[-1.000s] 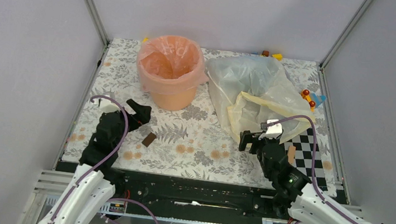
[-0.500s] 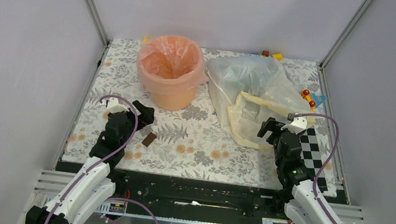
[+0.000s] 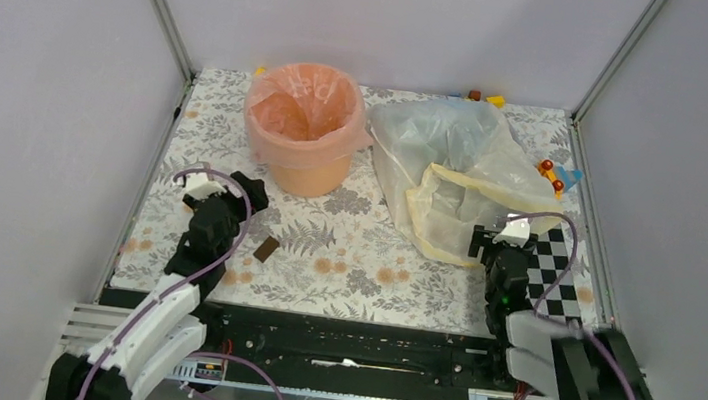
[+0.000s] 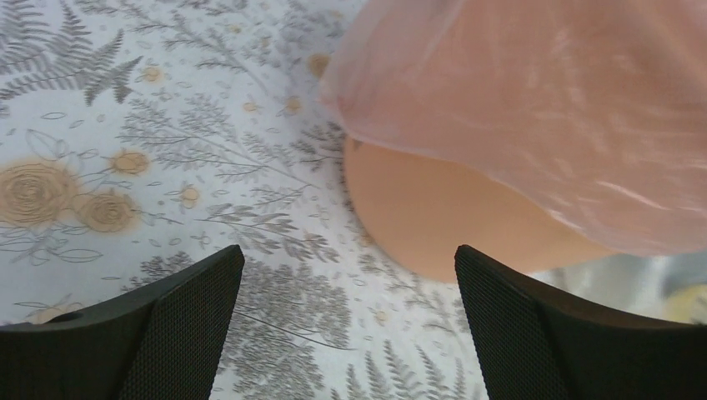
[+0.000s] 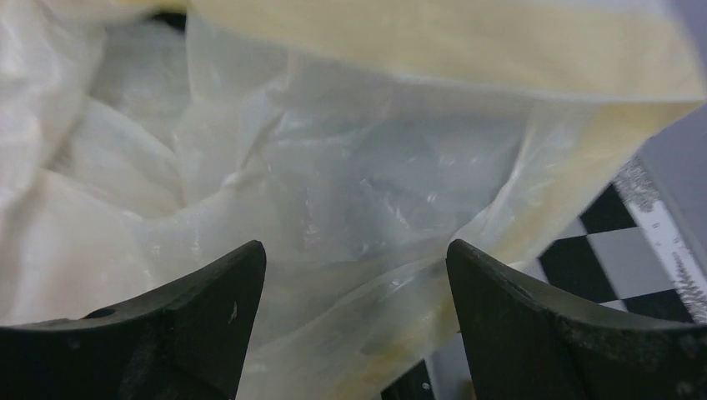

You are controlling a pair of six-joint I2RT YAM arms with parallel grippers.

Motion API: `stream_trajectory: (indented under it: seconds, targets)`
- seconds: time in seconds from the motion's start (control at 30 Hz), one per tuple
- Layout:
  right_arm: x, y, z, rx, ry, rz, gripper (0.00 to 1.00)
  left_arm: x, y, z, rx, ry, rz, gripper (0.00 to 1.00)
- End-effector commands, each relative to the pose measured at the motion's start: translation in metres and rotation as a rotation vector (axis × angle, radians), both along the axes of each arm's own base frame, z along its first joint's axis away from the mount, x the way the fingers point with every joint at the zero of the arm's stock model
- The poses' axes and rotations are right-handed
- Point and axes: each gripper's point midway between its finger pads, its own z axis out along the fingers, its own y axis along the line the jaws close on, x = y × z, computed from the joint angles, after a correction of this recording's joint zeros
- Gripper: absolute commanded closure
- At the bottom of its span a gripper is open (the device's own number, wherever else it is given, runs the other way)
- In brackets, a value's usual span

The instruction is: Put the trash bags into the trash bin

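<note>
The peach-orange trash bin [image 3: 311, 170] stands at the back left of the mat. The pink trash bag [image 3: 282, 131] lines it, its edge folded over the rim; both show in the left wrist view, bin [image 4: 450, 225] under bag [image 4: 542, 108]. My left gripper [image 3: 248, 191] is open and empty, low over the mat, just in front and left of the bin. My right gripper [image 3: 482, 243] is open and empty at the near edge of the pale yellow bag [image 3: 449, 211], which fills the right wrist view [image 5: 350, 208].
The clear whitish part of the yellow bag [image 3: 438, 134] lies heaped behind its yellow edge. A small brown block [image 3: 266, 248] lies on the floral mat near the left arm. A checkerboard [image 3: 554, 268] is at the right. Small toys [image 3: 556, 175] sit at the back right.
Both arms have come lower. The left gripper turned to face the bin. The right gripper shifted right, and is still moving at the yellow bag's near edge.
</note>
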Motion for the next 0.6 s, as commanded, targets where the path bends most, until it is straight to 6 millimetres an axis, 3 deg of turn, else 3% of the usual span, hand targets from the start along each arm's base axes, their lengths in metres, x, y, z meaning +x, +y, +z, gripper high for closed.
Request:
stream_trajectory:
  seconds: [0.0,0.1,0.2,0.3,0.47,0.57]
  targets:
    - [0.031,0.003,0.03,-0.001,-0.19,-0.003,0.13,0.026,0.02,0.02,0.105,-0.052,0.115,0.01]
    - [0.046,-0.01,0.014,0.014,-0.185,-0.069,0.13,0.03,0.027,0.017,0.198,-0.071,0.126,0.01]
    - [0.058,-0.019,-0.002,0.058,-0.072,-0.103,0.07,0.028,0.027,0.011,0.291,-0.128,0.086,0.01]
    - [0.067,-0.024,-0.002,0.074,-0.066,-0.119,0.01,0.032,0.032,0.013,0.369,-0.161,0.074,0.01]
    - [0.071,-0.027,-0.005,0.088,-0.043,-0.127,0.0,0.049,0.041,-0.023,0.435,-0.09,0.041,0.01]
    - [0.072,-0.027,-0.005,0.091,-0.041,-0.123,0.0,0.068,0.025,-0.032,0.451,-0.07,-0.077,0.01]
